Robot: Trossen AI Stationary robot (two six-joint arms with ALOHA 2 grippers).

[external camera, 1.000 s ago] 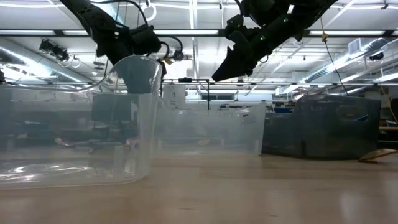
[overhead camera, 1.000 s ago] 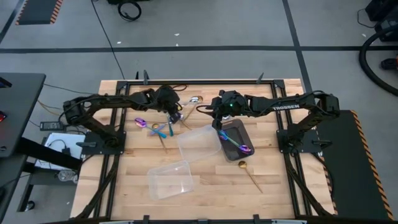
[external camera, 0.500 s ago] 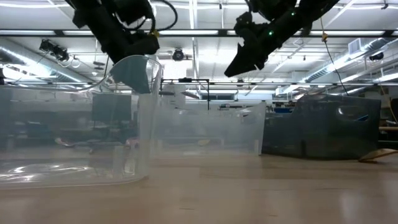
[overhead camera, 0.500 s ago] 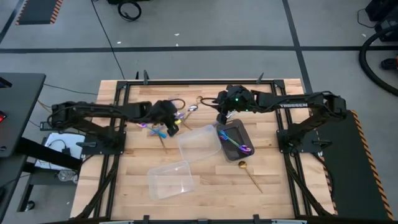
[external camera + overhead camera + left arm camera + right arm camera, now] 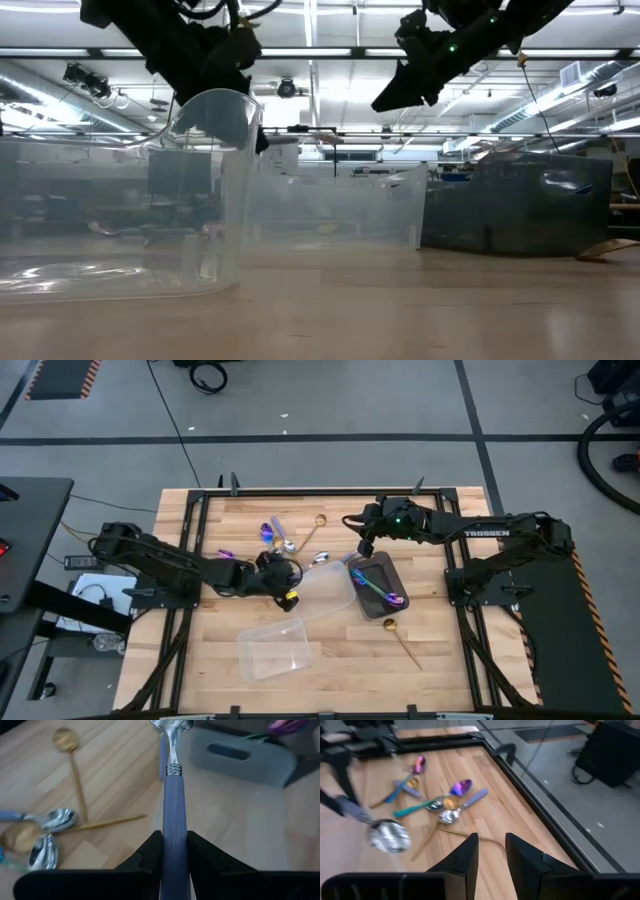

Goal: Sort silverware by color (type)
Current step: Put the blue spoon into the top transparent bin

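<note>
Your left tool (image 5: 174,851) is clamped on the lavender handle of a silver-bowled spoon (image 5: 174,810), which sticks out ahead of the fingers over the clear container (image 5: 322,592) at the middle of the desk (image 5: 440,670). The grip sits far down the handle, so the spoon could pivot or slide out if you swing fast. The container walls are hard to see, so you could also clip the rim and tip or shove the tub.

Your right tool (image 5: 491,852) hangs above the far side of the desk with its fingers parted and nothing between them. Both arms work close together near the centre, so mind a collision.

The dark tray (image 5: 381,570), right of the clear container, holds at least one iridescent piece (image 5: 376,590). A second clear container (image 5: 273,650), nearer and to the left, looks empty, and I cannot tell whether the first holds anything.

The rest of the silverware (image 5: 436,802) lies loose in a crossed heap at the far middle of the desk. One gold spoon (image 5: 400,638) lies alone near the tray's near end.
</note>
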